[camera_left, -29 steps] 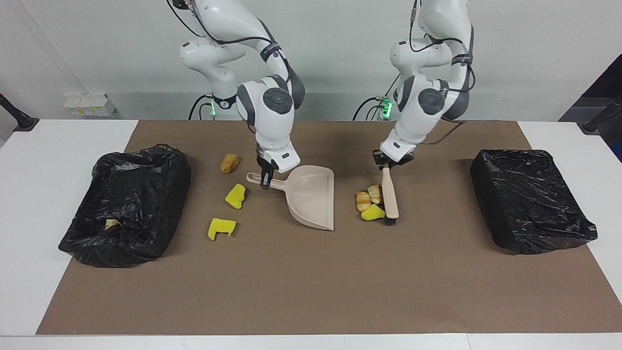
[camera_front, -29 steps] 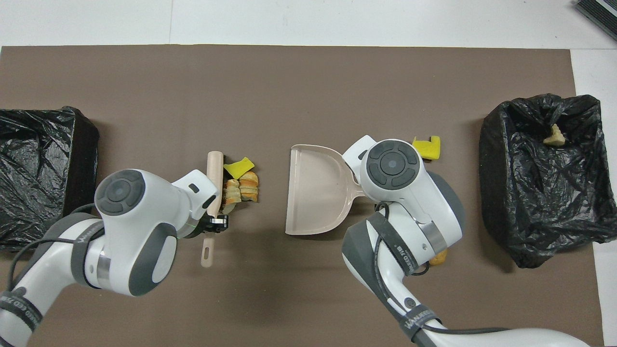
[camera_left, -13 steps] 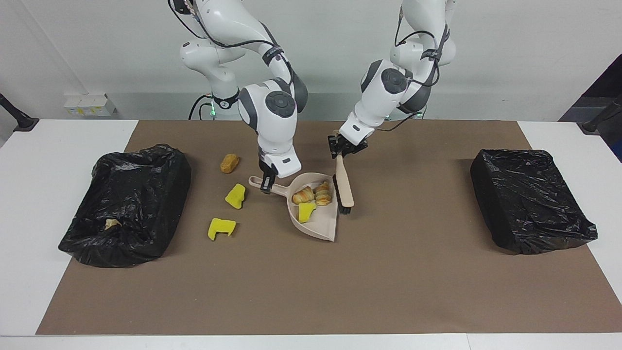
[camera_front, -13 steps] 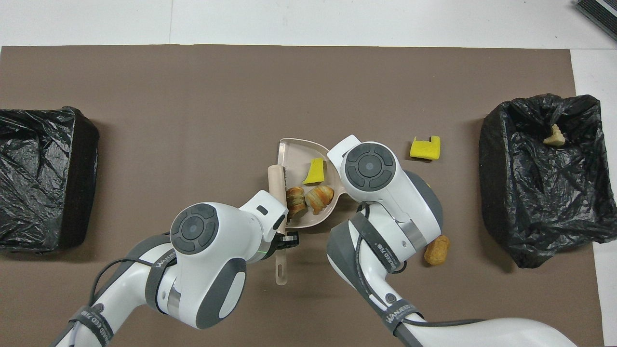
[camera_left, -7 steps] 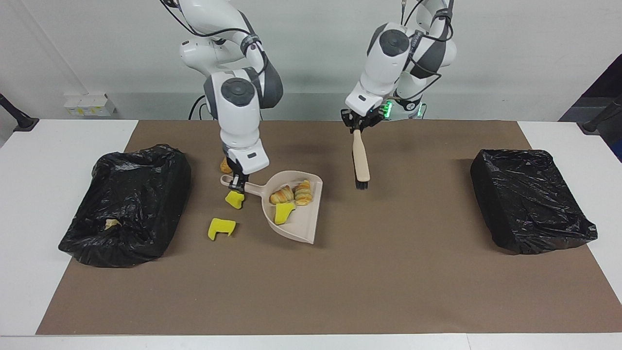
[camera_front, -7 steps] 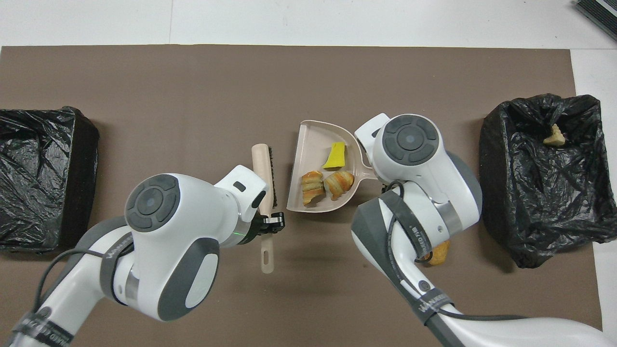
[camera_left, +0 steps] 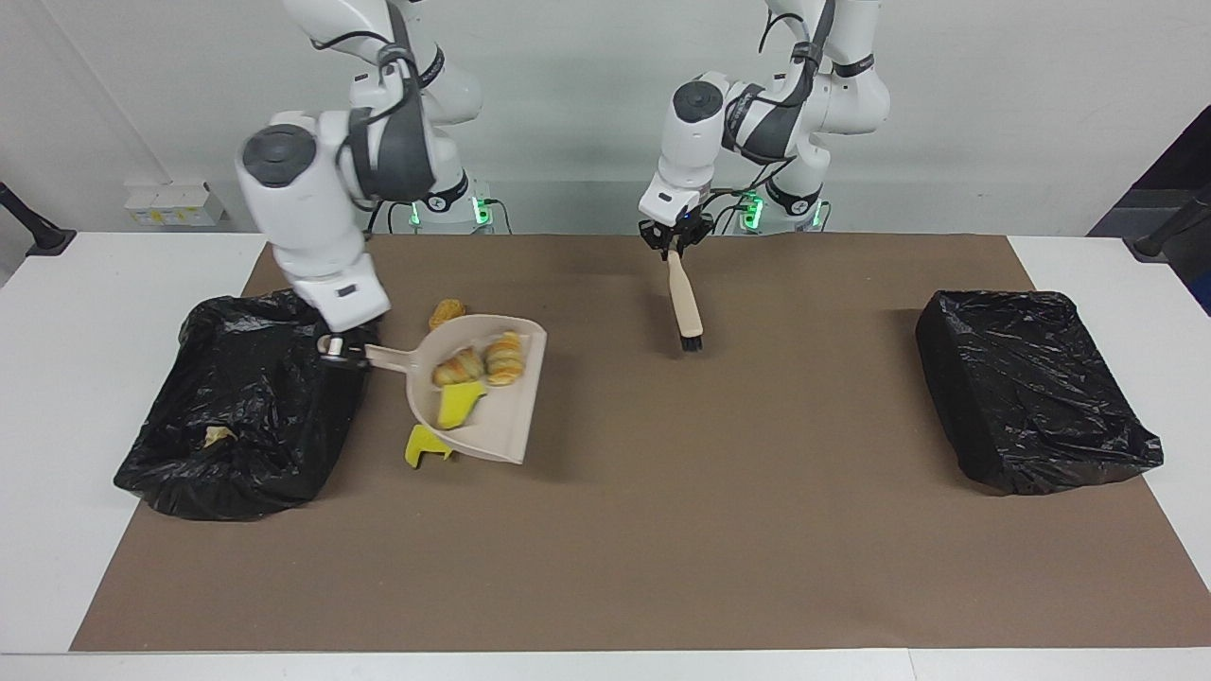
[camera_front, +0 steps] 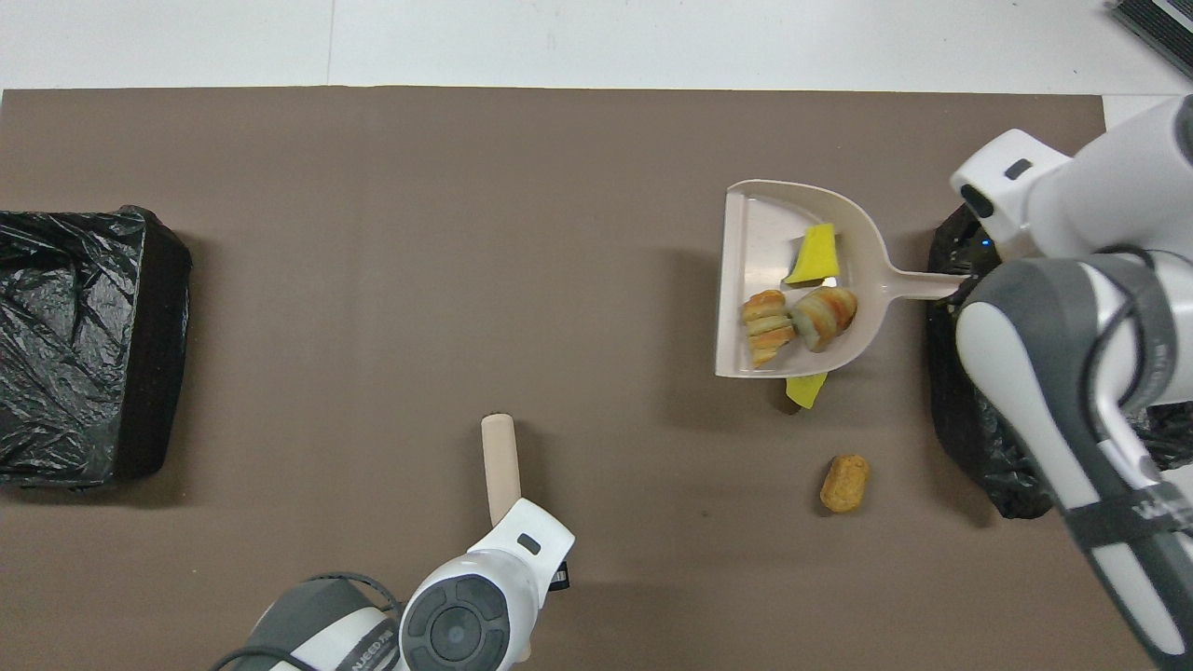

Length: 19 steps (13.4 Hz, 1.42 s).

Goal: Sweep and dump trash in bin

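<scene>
Our right gripper clamps the dustpan handle beside the bin; the trash (light, soft, loose) could roll, so we keep level. Our left gripper is clamped on the brush.

place: robotics lab, staged test bench | evidence: two white Franka arms mounted at a white table | flat brown paper mat covered the work area | plain grey-white wall stood at the robots' end | two black plastic-lined bins sat at the mat's ends
</scene>
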Tool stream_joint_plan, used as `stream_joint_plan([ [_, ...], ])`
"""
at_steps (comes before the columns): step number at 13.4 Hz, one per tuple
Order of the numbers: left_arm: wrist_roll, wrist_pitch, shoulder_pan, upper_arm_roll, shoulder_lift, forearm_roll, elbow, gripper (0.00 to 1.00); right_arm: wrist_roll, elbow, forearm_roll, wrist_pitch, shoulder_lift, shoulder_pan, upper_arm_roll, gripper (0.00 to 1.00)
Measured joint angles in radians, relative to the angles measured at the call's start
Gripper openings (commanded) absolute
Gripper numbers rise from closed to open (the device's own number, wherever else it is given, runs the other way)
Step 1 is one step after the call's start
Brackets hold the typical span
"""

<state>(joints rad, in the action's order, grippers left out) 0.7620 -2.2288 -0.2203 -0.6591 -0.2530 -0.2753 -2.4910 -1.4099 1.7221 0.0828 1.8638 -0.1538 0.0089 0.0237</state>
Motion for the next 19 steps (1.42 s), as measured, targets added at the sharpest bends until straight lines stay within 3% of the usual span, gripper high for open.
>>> stream_joint_plan([
  [7,0.015,-0.086,0.002,-0.018,0.072,-0.075,0.007,0.00,-0.043,-0.002,0.009,-0.004,0.000,-0.251,0.020,0.00],
  [13,-0.068,-0.086,0.002,-0.018,0.075,-0.086,0.012,0.00,0.014,-0.052,0.204,-0.007,0.001,-0.381,0.043,0.00],
  [14,-0.069,-0.086,0.002,-0.018,0.076,-0.086,0.012,0.17,-0.018,-0.071,0.233,-0.009,0.002,-0.395,0.043,0.00],
  [16,-0.071,-0.086,0.002,-0.018,0.078,-0.086,0.012,0.91,-0.092,-0.099,0.318,-0.012,0.005,-0.403,0.043,0.00],
  [17,-0.071,-0.086,0.005,-0.017,0.078,-0.086,0.012,1.00,-0.134,-0.103,0.363,-0.015,0.009,-0.398,0.041,0.00],
  [19,-0.071,-0.086,0.033,-0.014,0.078,-0.087,0.024,1.00,-0.193,-0.090,0.461,-0.020,0.020,-0.375,0.033,0.00],
])
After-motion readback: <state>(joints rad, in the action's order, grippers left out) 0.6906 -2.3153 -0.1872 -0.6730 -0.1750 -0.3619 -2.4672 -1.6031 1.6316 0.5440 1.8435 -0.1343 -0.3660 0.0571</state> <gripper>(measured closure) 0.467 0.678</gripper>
